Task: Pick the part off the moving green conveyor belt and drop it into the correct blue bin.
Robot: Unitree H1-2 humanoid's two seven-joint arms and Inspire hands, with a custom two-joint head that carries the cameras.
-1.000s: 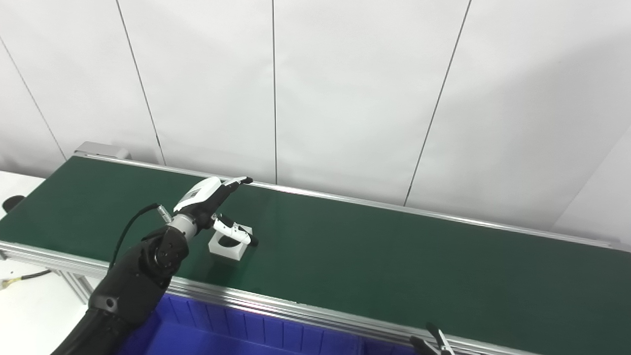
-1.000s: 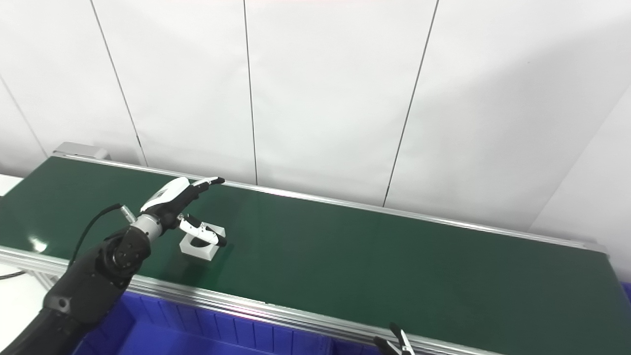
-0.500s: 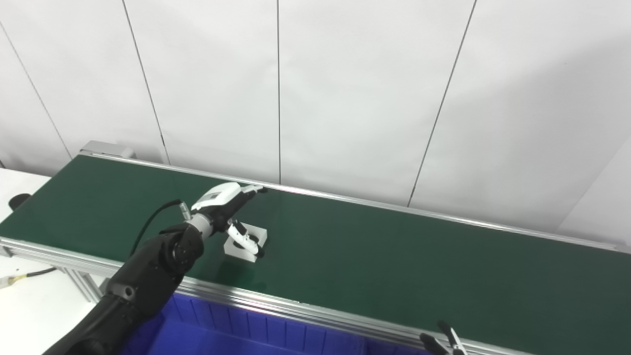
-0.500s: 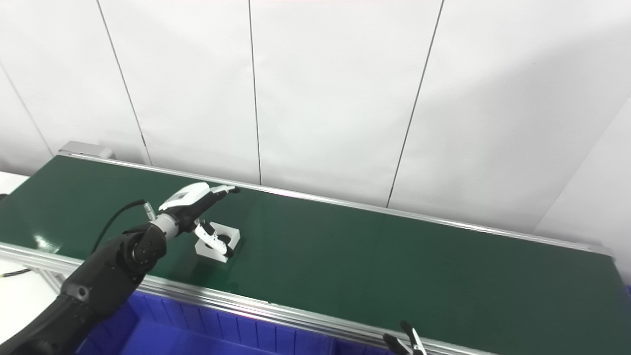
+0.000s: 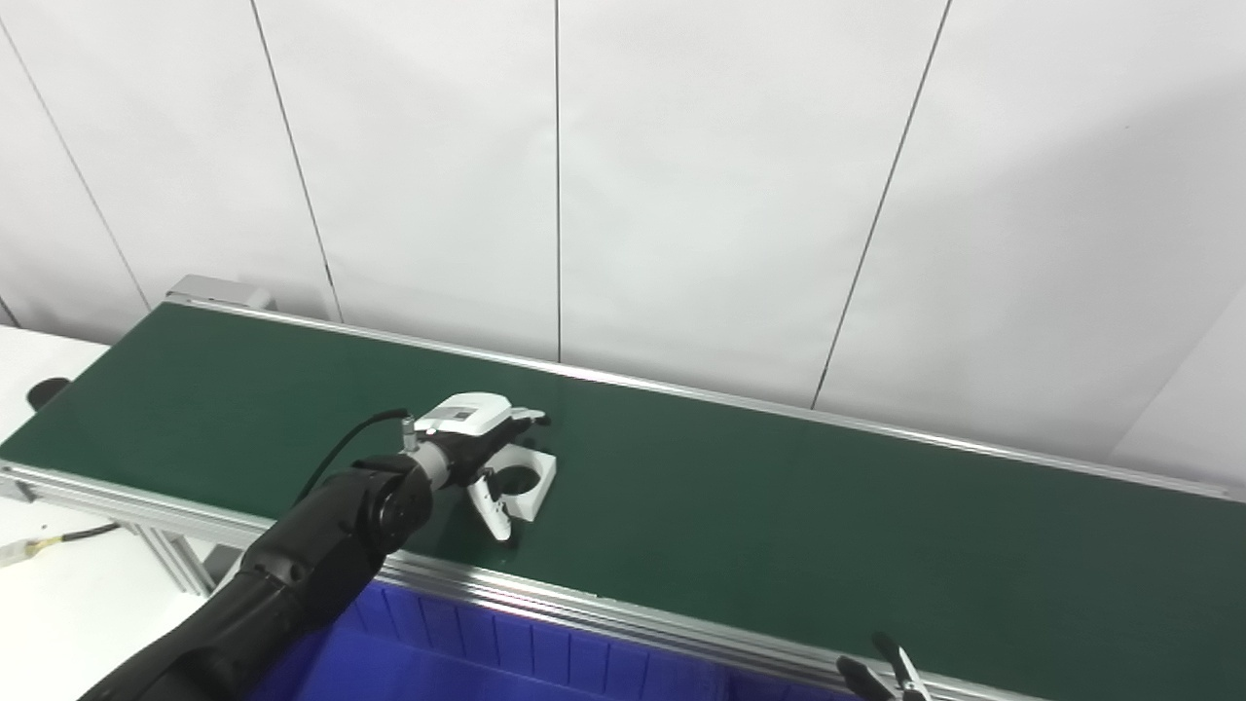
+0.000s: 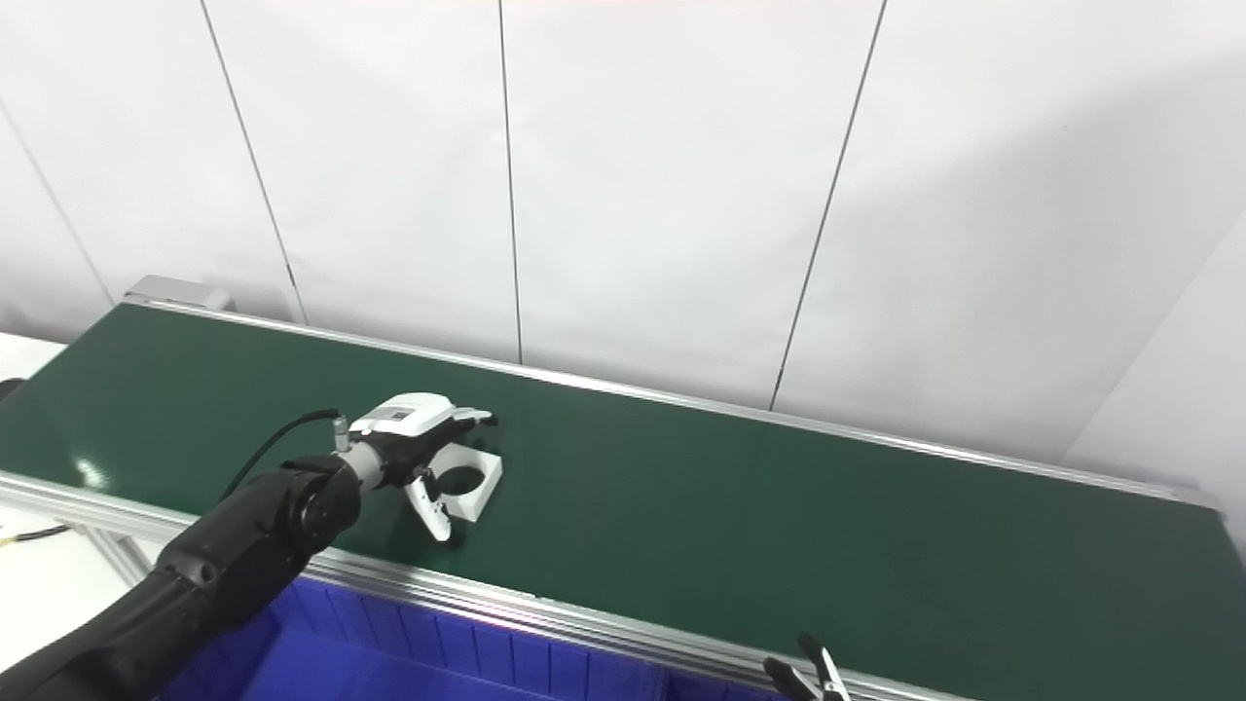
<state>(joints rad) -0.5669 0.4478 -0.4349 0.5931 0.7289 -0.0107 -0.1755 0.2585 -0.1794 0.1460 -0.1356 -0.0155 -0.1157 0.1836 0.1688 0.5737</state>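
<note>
A white square part (image 5: 532, 476) with a round hole lies flat on the green conveyor belt (image 5: 798, 506), left of its middle. My left hand (image 5: 474, 428) sits low over the part's left side and is open. Its fingers (image 5: 526, 418) reach along the far edge, and the thumb (image 5: 490, 514) points down toward the belt on the near left side. The part rests on the belt, not lifted. Of my right hand (image 5: 881, 672) only dark fingertips show at the bottom edge, right of centre, far from the part.
A blue bin (image 5: 467, 662) with ribbed walls stands below the belt's near aluminium rail (image 5: 623, 613). White wall panels rise behind the belt. A white table with a cable (image 5: 58, 540) is at the far left.
The part has ridden to the right on the belt. My left hand has followed it, dropped lower, and its thumb has swung from over the part to its near side. The camera shifted slightly.
</note>
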